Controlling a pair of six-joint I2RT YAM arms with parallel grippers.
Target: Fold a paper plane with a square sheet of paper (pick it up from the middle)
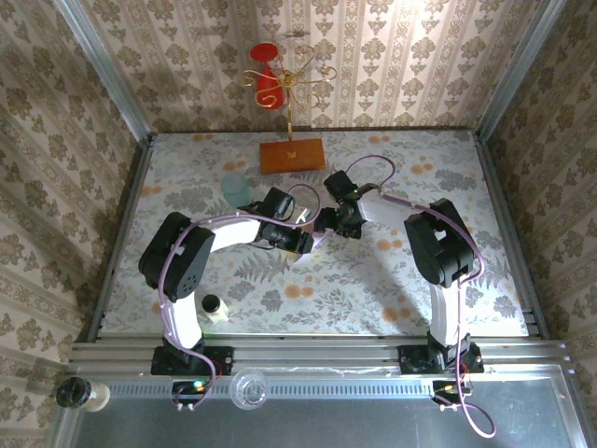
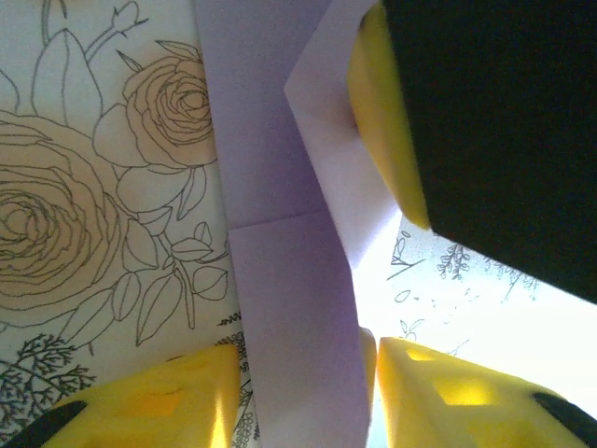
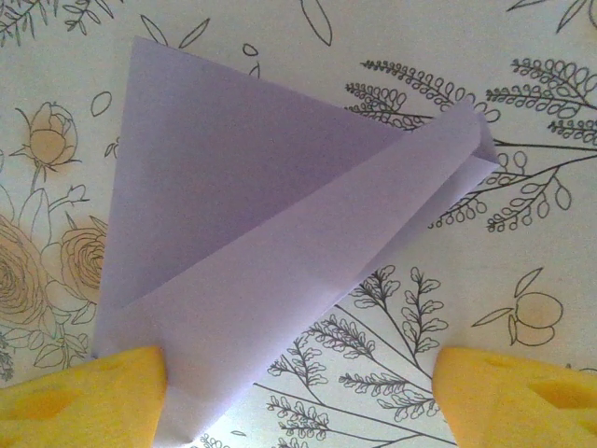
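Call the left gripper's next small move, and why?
Likely close the left gripper on the paper. A folded strip of it runs between the fingers, which stand apart. The right gripper hangs open over the paper and holds nothing, so the pinch seems to fall to the left.

Top view high, looking down; wrist views close, sharing folded paper [image 3: 252, 215].

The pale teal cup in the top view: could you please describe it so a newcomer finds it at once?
On the floral table, find the orange-brown wooden board at the far edge. The pale teal cup stands left of it, a little nearer. Unlike the flat, rectangular board, it is round and pale.
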